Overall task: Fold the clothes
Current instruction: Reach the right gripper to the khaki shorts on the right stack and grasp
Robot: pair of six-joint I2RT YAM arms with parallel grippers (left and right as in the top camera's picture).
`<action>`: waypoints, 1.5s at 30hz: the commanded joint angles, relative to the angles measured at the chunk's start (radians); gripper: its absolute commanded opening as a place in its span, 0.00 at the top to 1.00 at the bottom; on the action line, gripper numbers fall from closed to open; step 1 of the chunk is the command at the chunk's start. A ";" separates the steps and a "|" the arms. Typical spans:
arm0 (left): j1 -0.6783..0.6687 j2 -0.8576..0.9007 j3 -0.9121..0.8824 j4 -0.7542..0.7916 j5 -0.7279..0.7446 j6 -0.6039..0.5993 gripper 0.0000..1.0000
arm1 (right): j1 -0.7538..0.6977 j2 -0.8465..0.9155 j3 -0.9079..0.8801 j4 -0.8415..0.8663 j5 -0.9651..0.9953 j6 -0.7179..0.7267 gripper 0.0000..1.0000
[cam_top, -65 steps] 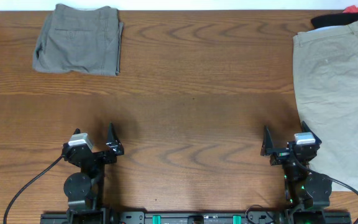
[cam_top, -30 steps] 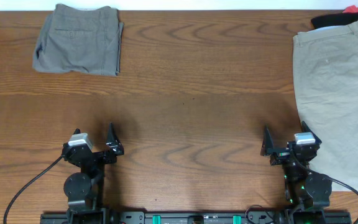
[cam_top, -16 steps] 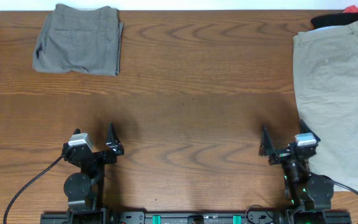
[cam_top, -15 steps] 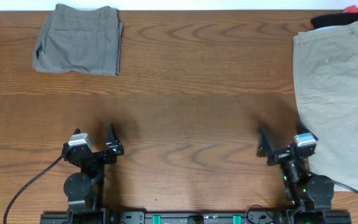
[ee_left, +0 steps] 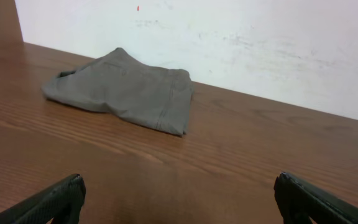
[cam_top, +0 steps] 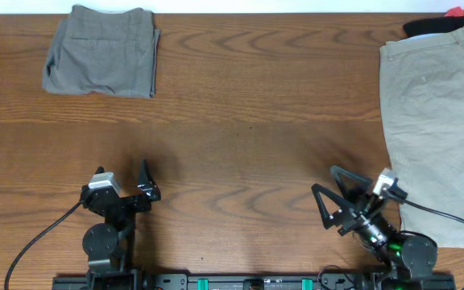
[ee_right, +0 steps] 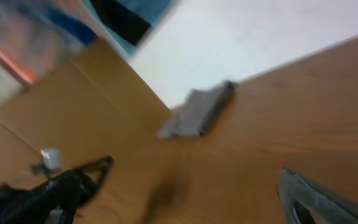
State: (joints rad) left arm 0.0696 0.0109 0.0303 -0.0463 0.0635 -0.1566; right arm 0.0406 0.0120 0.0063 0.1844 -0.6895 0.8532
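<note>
**1. Task item.** The pair of light khaki-beige cotton shorts (cam_top: pixel 437 121) lies flat and unfolded at the 3 o'clock edge of the brown wood-grain surface (cam_top: pixel 240 105). In the overhead view it runs from about 2 o'clock down to about 4 o'clock, and the frame cuts off its outer side. The fingers of both arms are apart from it.

**2. Left fingers.** The left fingers (cam_top: pixel 145 182) sit at about 7 o'clock and point toward 12 o'clock. In the left wrist view we find the two dark fingertips (ee_left: pixel 53 200) at opposite bottom corners of the frame. We therefore read them as spread wide, with only the surface between them.

**3. Right fingers.** The right fingers (cam_top: pixel 323 179) sit at about 5 o'clock, near the inner edge of the khaki shorts, and are angled toward 10 o'clock (away from the shorts). The overhead view shows both tips well apart, so we read them as wide and holding nothing. The right wrist view is blurred, and both of the arm's own fingers (ee_right: pixel 319 199) show, at the lower left and lower right.

**4. Other items.** A folded pair of darker grey-green shorts (cam_top: pixel 101 50) rests at about 10 o'clock, well apart from both arms. It also appears ahead of the left fingers in the left wrist view (ee_left: pixel 123 90), in front of a white wall (ee_left: pixel 260 43), and as a blurred shape in the right wrist view (ee_right: pixel 197 112). A dark navy garment (cam_top: pixel 425 28) and a red garment (cam_top: pixel 461 12) lie at the 1 o'clock corner, touching the top end of the khaki shorts.
</note>
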 commanded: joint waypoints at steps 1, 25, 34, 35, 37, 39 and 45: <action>-0.004 -0.007 -0.026 -0.019 -0.005 0.013 0.02 | 0.000 -0.006 -0.001 0.101 0.004 0.094 0.01; -0.004 -0.007 -0.026 -0.019 -0.004 0.013 0.02 | -0.001 0.895 0.725 -0.162 0.540 -0.623 0.01; -0.004 -0.007 -0.026 -0.019 -0.005 0.013 0.02 | -0.004 1.526 1.297 -0.672 1.005 -0.808 0.01; -0.004 -0.007 -0.026 -0.019 -0.005 0.013 0.02 | -0.004 1.575 1.343 -0.709 1.038 -0.810 0.01; -0.004 -0.007 -0.026 -0.019 -0.005 0.013 0.02 | -0.004 1.659 1.416 -0.739 1.102 -0.810 0.01; -0.004 -0.007 -0.026 -0.019 -0.004 0.013 0.02 | -0.005 1.714 1.441 -0.701 1.111 -0.845 0.01; -0.004 -0.007 -0.026 -0.019 -0.004 0.014 0.02 | -0.029 1.879 1.474 -0.569 1.112 -0.922 0.01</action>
State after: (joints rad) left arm 0.0696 0.0109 0.0303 -0.0467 0.0631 -0.1562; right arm 0.0357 1.8332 1.4425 -0.3958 0.3714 -0.0128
